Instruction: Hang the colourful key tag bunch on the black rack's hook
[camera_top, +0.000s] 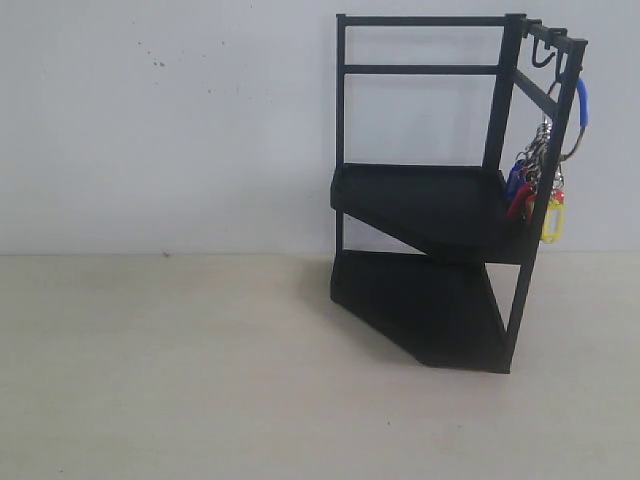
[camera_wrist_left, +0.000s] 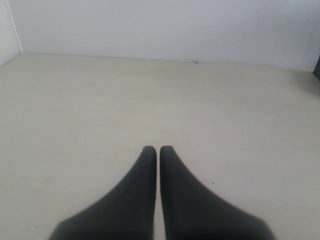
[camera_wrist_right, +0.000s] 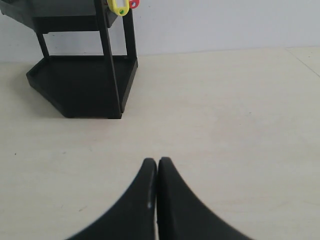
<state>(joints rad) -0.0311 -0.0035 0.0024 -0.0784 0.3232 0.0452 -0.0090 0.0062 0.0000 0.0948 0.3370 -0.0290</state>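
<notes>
The black rack (camera_top: 430, 200) stands on the table at the right of the exterior view. The colourful key tag bunch (camera_top: 540, 185) hangs from the rack's top side rail by its blue-sleeved ring (camera_top: 581, 103), its yellow tag (camera_top: 553, 216) lowest. In the right wrist view the rack's lower tier (camera_wrist_right: 82, 82) shows, with the yellow tag (camera_wrist_right: 119, 7) at the frame's edge. My right gripper (camera_wrist_right: 157, 162) is shut and empty, well back from the rack. My left gripper (camera_wrist_left: 158, 150) is shut and empty over bare table. Neither gripper shows in the exterior view.
A free hook (camera_top: 543, 55) sits on the rack's top rail beside the blue-sleeved ring. A pale wall (camera_top: 170, 120) rises behind the light table (camera_top: 180, 370). A dark sliver of the rack (camera_wrist_left: 317, 67) shows in the left wrist view.
</notes>
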